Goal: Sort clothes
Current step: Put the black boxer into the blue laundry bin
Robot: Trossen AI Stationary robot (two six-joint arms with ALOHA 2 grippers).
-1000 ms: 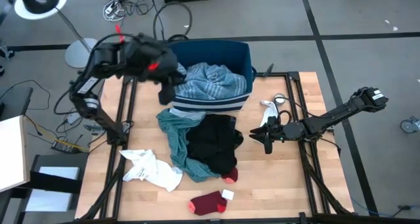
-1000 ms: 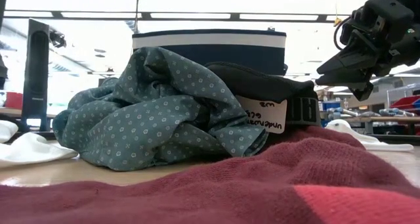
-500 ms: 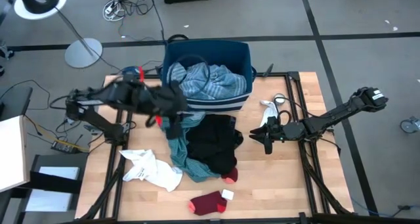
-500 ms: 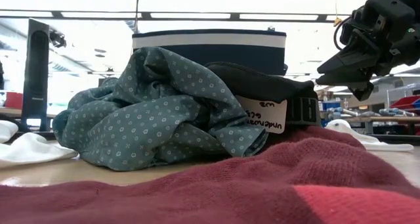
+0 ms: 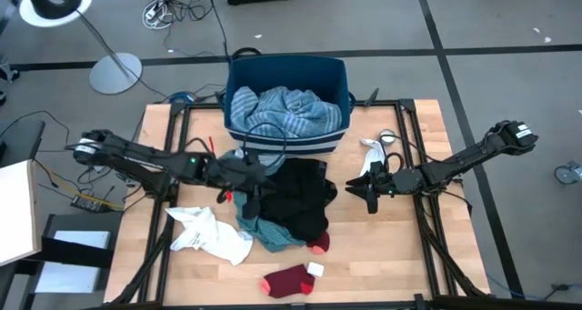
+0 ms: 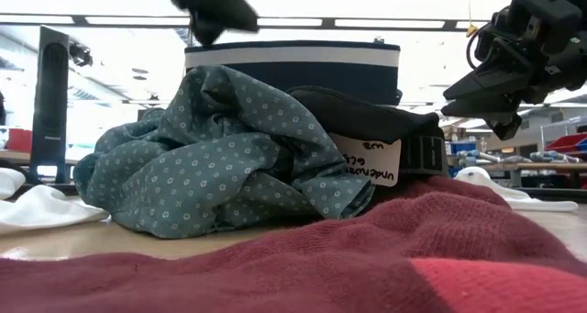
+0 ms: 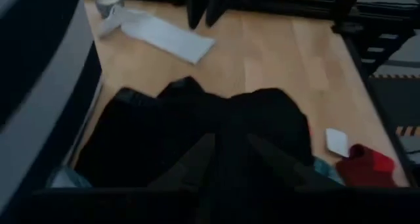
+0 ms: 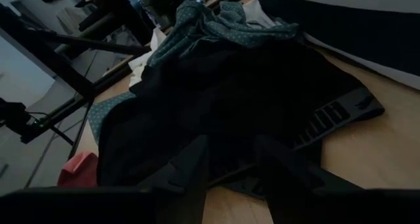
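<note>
A heap of clothes lies mid-table: a black garment (image 5: 296, 196) rests partly on a teal dotted one (image 5: 247, 215) (image 6: 211, 148). A white garment (image 5: 214, 233) lies to their left. Two red socks (image 5: 289, 281) (image 5: 318, 245) lie near the front edge. A teal striped garment (image 5: 286, 110) fills the navy bin (image 5: 238, 74). My left gripper (image 5: 257, 185) (image 7: 231, 142) is part open, still well above the heap's left part, over the black garment (image 7: 197, 132). My right gripper (image 5: 368, 190) (image 8: 231, 145) waits open at the black garment's right edge (image 8: 262, 86), touching nothing.
A small white cloth (image 5: 373, 148) (image 7: 164, 37) lies right of the bin beside a small round grey object (image 5: 388, 137). Black frame rails (image 5: 177, 146) (image 5: 409, 146) run along both table sides. Bare wood shows at the front right (image 5: 382, 255).
My left gripper has swung from high beside the bin's left front corner down and toward the table's near edge. It is now still moving, well above the heap, and its arm has stretched out flat across the table's left side. The clothes have not moved.
</note>
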